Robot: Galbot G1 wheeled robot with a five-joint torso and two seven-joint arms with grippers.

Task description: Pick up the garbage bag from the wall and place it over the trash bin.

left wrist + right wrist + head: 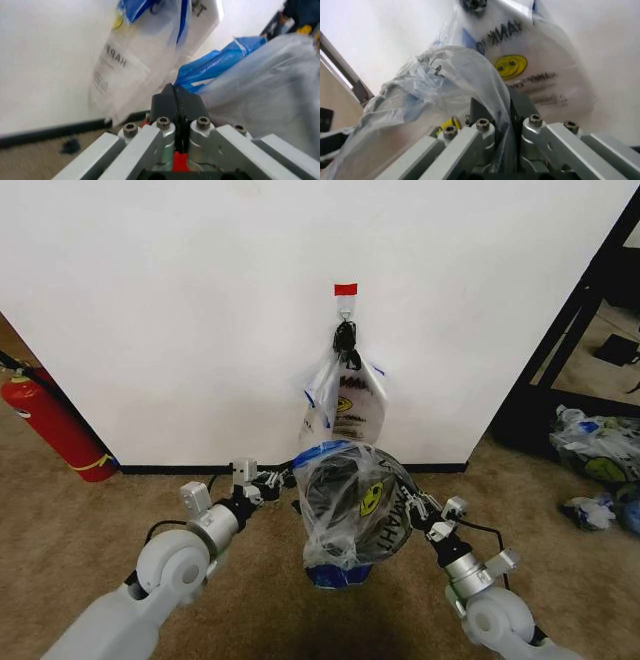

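1. We are holding the garbage bag (352, 505) stretched over the trash bin (348, 510), which is standing on the carpet (90, 525) just in front of the wall (180, 310); the film is draping around the black mesh, and a blue part is showing at the bin's foot.
2. Our left tool (272, 477) is sitting at the bag's left edge; in the left wrist view the left tool (175, 98) is pressed fully together, with blue handle plastic just beside its tips, though we cannot tell whether it is pinching any.
3. Our right tool (422, 510) is gripping the right side; in the right wrist view the right tool (494, 108) is clamping clear film between nearly closed fingers.
4. We are judging the covering step as well along; the next move is calling for drawing the rim down evenly, since thin film could tear or slip.
5. Behind, similar smiley bags (345, 395) are hanging from a hook (345, 305) under red tape (345, 288); a red fire extinguisher (55, 425) is leaning well apart, to the left.
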